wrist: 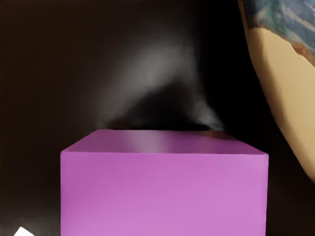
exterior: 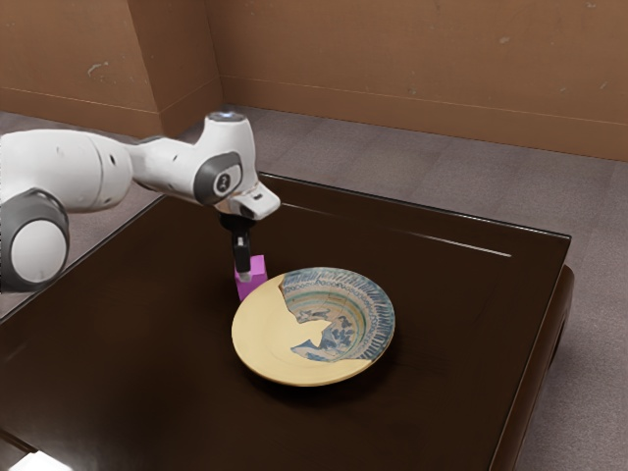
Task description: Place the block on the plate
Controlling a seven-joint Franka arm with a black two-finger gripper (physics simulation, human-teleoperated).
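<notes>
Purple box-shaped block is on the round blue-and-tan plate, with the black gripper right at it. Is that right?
No: the block is not on the plate but beside it, as the exterior view shows. The gripper is right at the block, as you say.

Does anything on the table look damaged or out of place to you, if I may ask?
The plate looks broken or heavily restored: a plain tan area with a jagged edge interrupts its blue pattern. The purple block has no visible damage.
</notes>
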